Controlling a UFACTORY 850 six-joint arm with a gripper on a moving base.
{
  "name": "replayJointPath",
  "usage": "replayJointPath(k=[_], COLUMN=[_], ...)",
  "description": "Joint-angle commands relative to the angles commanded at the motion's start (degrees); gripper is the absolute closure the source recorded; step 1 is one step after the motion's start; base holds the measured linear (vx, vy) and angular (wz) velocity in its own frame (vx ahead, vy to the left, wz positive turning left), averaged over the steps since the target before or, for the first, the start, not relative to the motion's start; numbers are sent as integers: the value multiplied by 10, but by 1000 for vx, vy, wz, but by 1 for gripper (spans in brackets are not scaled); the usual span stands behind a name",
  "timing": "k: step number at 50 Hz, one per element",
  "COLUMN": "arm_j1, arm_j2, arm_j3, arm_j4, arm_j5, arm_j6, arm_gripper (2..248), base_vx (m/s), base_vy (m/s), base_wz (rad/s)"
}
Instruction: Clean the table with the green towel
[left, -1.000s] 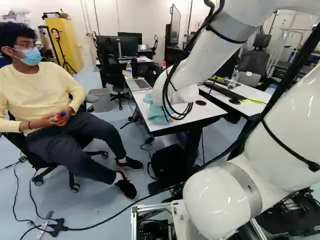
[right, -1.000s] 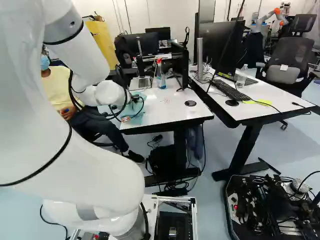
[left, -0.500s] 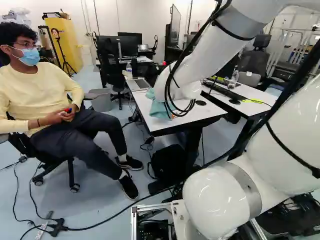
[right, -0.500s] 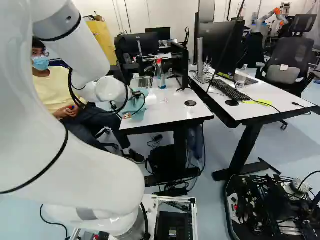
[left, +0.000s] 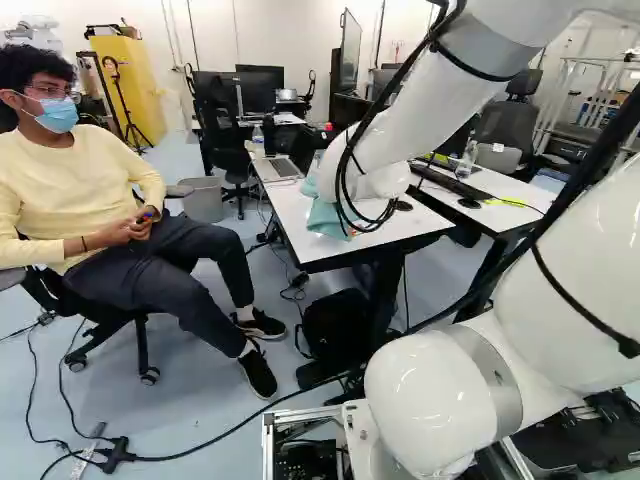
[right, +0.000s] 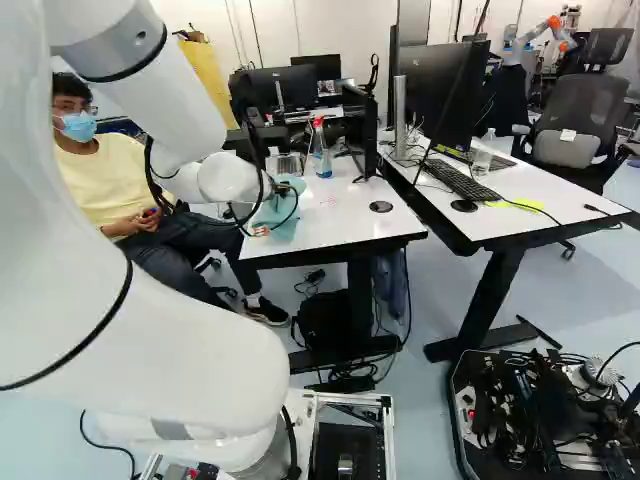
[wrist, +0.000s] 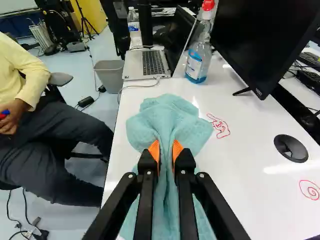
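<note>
In the right base view my gripper (right: 282, 193) is low over the near-left part of the white table (right: 345, 238), partly hidden by cables, with the teal-green towel (right: 284, 222) at it. The wrist view shows the gripper (wrist: 166, 150) closed on a bunched fold of the towel (wrist: 169, 117); its orange pads press the cloth from both sides. The towel spreads over the tabletop ahead of and beneath the fingers. A red hand-like drawing (wrist: 218, 125) lies just beside the towel, and a red spiral (wrist: 310, 190) is farther off on the same side.
Ahead of the towel stand a laptop (wrist: 152, 64) and a spray bottle (wrist: 199, 60). A monitor (wrist: 265, 40) and a round black grommet (wrist: 291, 148) are on the drawings' side. Beside the table's other edge sits a person (left: 85, 185). Another robot (right: 535, 38) stands far back.
The arm has shifted slightly rightward in both base views, and the gripped towel has moved with it over the tabletop. The base has not moved. The seated person has shifted a little.
</note>
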Motion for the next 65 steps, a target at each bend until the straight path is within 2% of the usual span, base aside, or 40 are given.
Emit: replayJointPath(k=[65], arm_j1=[-139], arm_j2=[3], arm_j3=[3], arm_j4=[0], arm_j5=[-9], arm_j6=[0], arm_gripper=[200], base_vx=[0], base_vy=[0], base_wz=[0])
